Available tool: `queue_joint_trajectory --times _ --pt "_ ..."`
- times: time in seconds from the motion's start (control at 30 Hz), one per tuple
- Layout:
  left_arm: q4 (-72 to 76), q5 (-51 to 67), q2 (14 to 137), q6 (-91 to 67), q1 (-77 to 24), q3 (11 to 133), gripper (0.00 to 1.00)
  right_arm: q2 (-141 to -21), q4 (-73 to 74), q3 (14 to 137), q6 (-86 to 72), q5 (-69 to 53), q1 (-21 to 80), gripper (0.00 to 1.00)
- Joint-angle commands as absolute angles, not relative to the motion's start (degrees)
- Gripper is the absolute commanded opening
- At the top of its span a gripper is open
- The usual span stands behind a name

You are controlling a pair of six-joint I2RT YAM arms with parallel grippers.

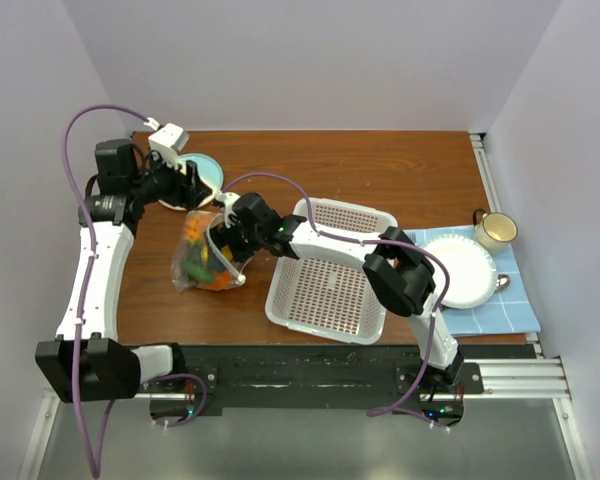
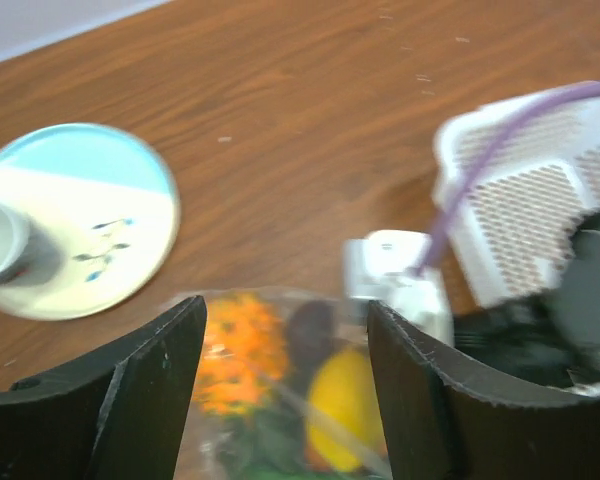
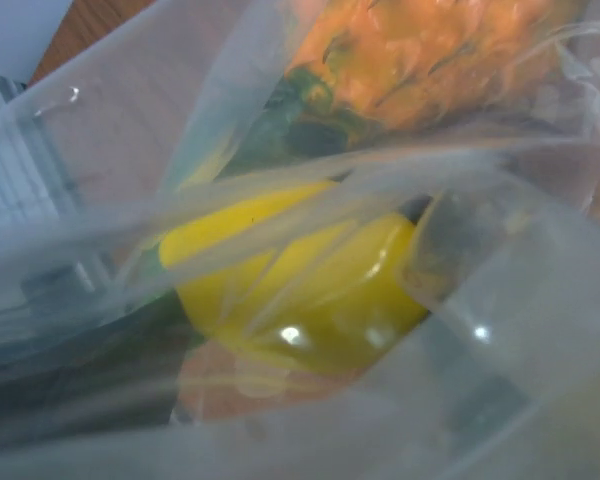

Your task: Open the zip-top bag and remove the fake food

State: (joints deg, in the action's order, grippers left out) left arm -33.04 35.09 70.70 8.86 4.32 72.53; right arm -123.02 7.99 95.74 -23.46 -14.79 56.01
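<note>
Shows left gripper (image 2: 285,310) with jaws released, parted over the upper edge of the zip-top bag (image 1: 202,255); right gripper (image 1: 227,238) spread wide at its right side, grasp not discernible. Reaches with both arms bent, the right across the basket (image 1: 330,285). Rests on the table (image 1: 380,170), long axis far-to-near, fake food (image 3: 300,290) inside.

The top view looks down from above and behind the arm bases, far enough to hold the whole table (image 1: 380,170); the left wrist view faces down between its own fingers (image 2: 150,390) over the far-left part, fairly near. The right wrist view sits pressed against the zip-top bag (image 3: 500,330), a yellow lemon (image 3: 300,300) filling it; all three share that bag, and the first two the basket (image 1: 325,300).
</note>
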Motion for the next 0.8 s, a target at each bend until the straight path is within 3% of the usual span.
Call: queue_joint_trajectory --times 0.0,0.27,0.4,0.67,0.77 --pt "-23.3 31.3 71.8 10.7 10.9 70.1 0.71 -122.3 7.9 96.2 -23.8 -15.5 56.5 0.99" --pt "-25.7 37.4 80.1 20.2 15.2 62.2 0.48 -123.2 8.5 98.1 -23.0 -13.3 56.2 0.97" --pt "-27.1 40.1 82.3 23.0 15.0 58.7 0.39 -123.4 8.5 98.1 -22.5 -12.7 56.0 0.81" --pt "-20.3 38.9 84.7 21.8 14.6 52.3 0.38 -117.4 5.7 92.6 -18.7 -9.4 56.0 0.51" --pt "-18.4 37.8 85.8 21.4 14.6 52.1 0.37 -114.0 6.1 90.2 -17.1 -7.0 56.0 0.36"
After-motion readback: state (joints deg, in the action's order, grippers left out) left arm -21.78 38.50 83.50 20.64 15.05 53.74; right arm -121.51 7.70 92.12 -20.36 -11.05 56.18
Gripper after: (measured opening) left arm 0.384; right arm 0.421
